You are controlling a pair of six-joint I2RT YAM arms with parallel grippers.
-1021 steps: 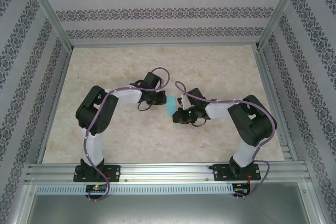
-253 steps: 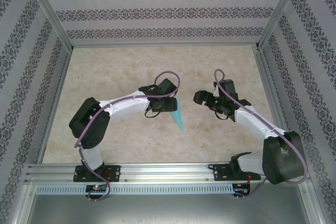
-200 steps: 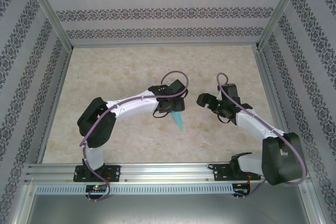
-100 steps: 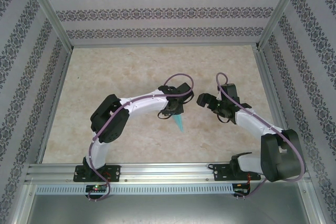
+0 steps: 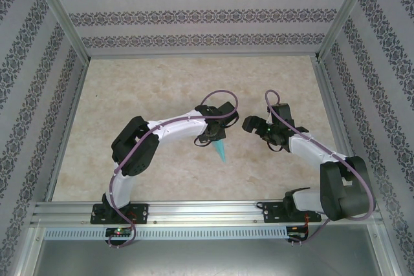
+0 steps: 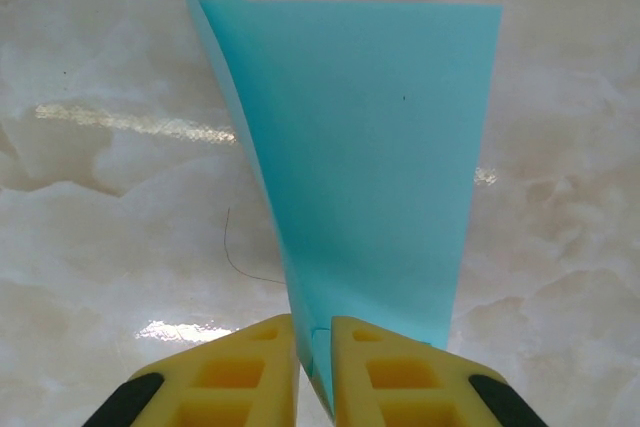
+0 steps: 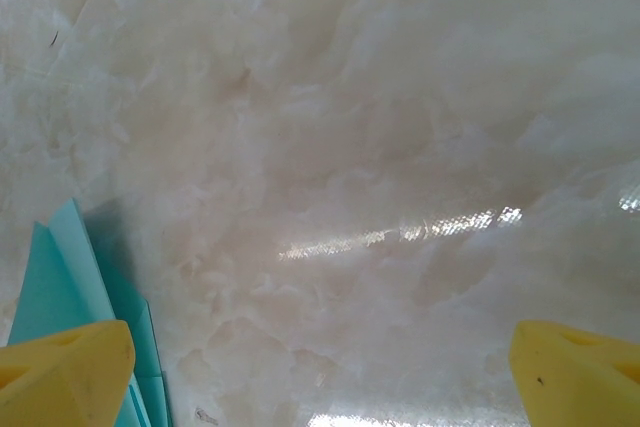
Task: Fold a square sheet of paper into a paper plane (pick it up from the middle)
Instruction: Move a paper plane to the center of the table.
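Closing around the folded turquoise paper plane [image 6: 370, 167] in a narrow, nearly closed grip, the left tool [image 6: 314, 332] has one end between its fingers. From the grip the paper broadens outward over the marbled cream desk [image 6: 90, 207], near the desk's middle. Just beside it, the right tool [image 5: 250, 123] stands wide apart, gripping nothing.

paper plane [image 5: 220, 150] near table [image 5: 142, 88] centre, perhaps touching it

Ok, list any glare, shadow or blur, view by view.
Left wrist: glare streaks on the table flank the sharply focused paper plane. Right wrist: several glare streaks, a soft shadow beside the paper. Top external: even, diffuse light, no glare.
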